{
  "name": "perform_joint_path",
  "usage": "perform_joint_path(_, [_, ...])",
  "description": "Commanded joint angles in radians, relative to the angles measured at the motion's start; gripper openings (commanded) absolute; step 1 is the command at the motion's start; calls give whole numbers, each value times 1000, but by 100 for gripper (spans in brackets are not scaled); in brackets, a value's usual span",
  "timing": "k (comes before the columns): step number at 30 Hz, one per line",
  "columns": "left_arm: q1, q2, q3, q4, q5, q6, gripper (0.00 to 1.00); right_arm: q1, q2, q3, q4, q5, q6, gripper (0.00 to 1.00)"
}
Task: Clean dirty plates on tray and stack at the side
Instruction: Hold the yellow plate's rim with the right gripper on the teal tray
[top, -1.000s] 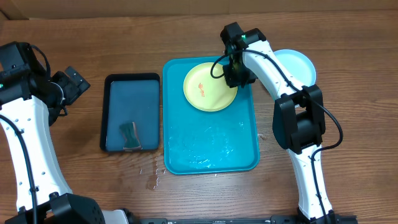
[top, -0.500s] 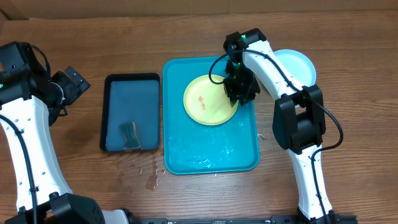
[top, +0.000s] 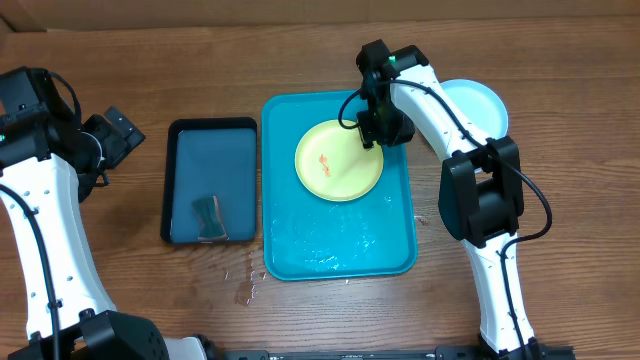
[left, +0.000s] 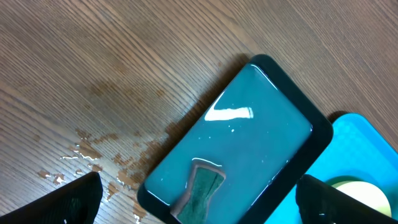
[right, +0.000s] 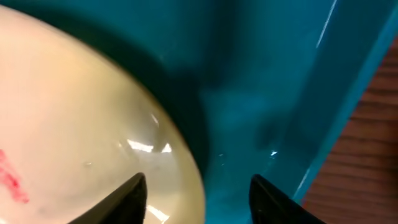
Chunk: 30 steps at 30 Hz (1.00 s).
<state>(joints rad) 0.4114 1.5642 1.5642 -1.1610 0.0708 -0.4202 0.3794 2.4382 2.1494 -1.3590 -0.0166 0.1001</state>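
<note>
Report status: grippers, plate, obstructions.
Left gripper open, off left. Right gripper open above smeared pale yellow round plastic plate, lying in large teal rectangular plastic tray. No obstruction seen.

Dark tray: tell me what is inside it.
The dark tray holds what looks like water and a green sponge; the tray floor under the sponge is hidden.

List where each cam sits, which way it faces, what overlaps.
Overhead: fixed above table, down on teal tray, yellow plate, dark tray, blue plate; left arm, right arm show.
Left wrist: angled down at dark tray and cloth; own end effector fingertips at bottom corners.
Right wrist: close on plate edge and teal tray; fingertips at bottom.
Shared: overhead and right wrist show the smeared yellow plate.
</note>
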Motion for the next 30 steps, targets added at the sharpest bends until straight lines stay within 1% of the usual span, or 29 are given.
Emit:
perform_joint_path(1, [0,-7,17,-2,0,-14,100,-7,-46,-3,0,48,-4,36])
perform_joint_path(3, [0,-7,17,-2,0,-14,100,-7,-46,-3,-8,31,-4,27])
perform_joint_path(4, [0,-7,17,-2,0,-14,100,-7,-46,-4,-12,14,-4,26])
perform_joint_path(12, [0,-7,17,-2,0,-14,100,-7,-46,-4,-13,-11,-4,25])
perform_joint_path(17, [0,-7,17,-2,0,-14,100,-7,-46,-18,26,-11,-3,21])
perform_joint_path(20, [0,-7,17,-2,0,-14,100,-7,-46,-35,41,-11,-3,14])
perform_joint_path(24, [0,-7,17,-2,0,-14,100,-7,-47,-30,13,-11,3,4])
perform_joint_path(27, [0,-7,17,-2,0,-14,100,-7,-48,-5,-38,-57,7,4])
perform_joint_path(28, [0,-7,17,-2,0,-14,100,-7,-48,8,-59,-90,7,6])
perform_joint_path(30, [0,-7,17,-2,0,-14,100,-7,-52,26,-93,-163,15,13])
